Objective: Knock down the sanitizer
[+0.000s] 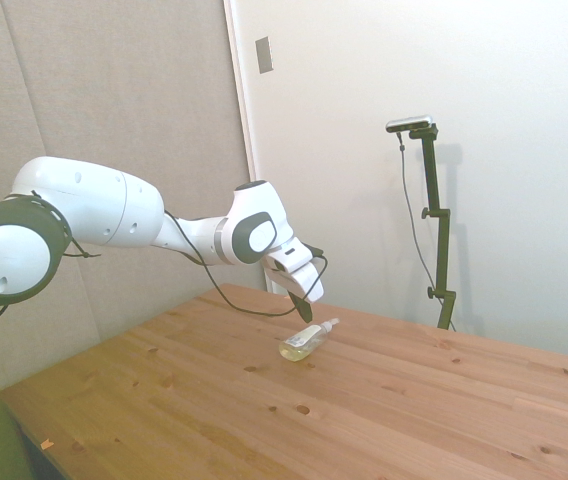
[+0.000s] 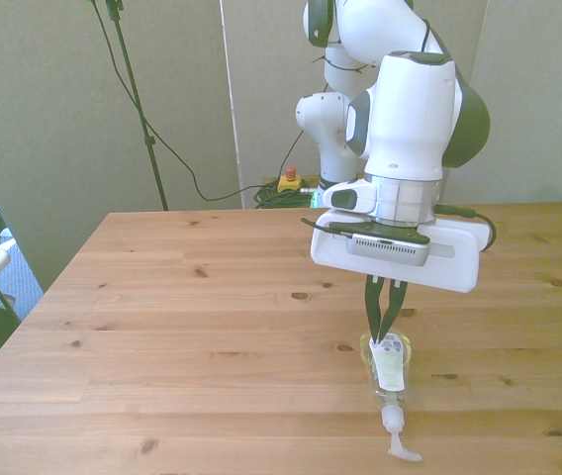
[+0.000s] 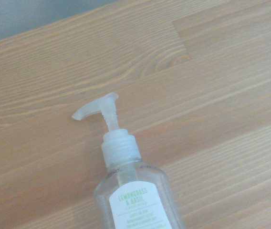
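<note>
Front view has the sanitizer (image 2: 387,368) already flat on its side on the wooden tabletop (image 2: 192,307), pump nozzle pointing to about 6 o'clock, toward the near edge, base end pointing to 12 o'clock. The white label faces up and there's a bit of yellowish liquid pooled in the clear body. The pincer (image 2: 381,332) hangs right over the base end of the bottle, pointing down, and its two dark fingers (image 2: 371,302) come together to a narrow V at the tips, so it's pretty much closed and has nothing in its grip. Whether the tips actually touch the bottle I can't tell from here; they sit right at its upper end.

Side view shows the same thing: sanitizer (image 1: 306,342) lying down near the middle of the tabletop (image 1: 444,400), nozzle aimed at roughly 2 o'clock, with the pincer (image 1: 307,312) just above it and the white arm (image 1: 94,215) coming in from 9 o'clock.

Wrist view is close on the bottle (image 3: 135,191): clear pump head, ribbed collar, and a white label where I can read "LEMONGRASS & BASIL". Rest of the label text is too small to make out.
</note>
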Robot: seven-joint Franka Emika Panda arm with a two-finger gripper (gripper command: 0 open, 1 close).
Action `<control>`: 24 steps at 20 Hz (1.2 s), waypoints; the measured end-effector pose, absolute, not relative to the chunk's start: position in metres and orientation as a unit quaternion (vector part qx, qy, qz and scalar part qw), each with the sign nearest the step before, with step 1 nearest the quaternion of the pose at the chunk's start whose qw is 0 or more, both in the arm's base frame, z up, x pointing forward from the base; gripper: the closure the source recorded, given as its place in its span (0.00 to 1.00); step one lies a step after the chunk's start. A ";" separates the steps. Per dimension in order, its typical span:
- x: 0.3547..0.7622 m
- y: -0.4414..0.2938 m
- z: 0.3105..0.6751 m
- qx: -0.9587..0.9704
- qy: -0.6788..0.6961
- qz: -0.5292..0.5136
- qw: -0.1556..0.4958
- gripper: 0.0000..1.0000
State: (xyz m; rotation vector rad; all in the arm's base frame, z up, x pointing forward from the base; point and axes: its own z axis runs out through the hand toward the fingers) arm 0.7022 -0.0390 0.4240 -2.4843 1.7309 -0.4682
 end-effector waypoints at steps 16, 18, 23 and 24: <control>0.610 -0.021 0.431 -0.838 0.532 -0.113 0.037 0.00; 0.601 -0.020 0.432 -0.841 0.528 -0.109 0.038 0.00; 0.579 -0.015 0.430 -0.851 0.514 -0.097 0.039 0.00; 0.575 -0.013 0.430 -0.854 0.510 -0.091 0.042 0.00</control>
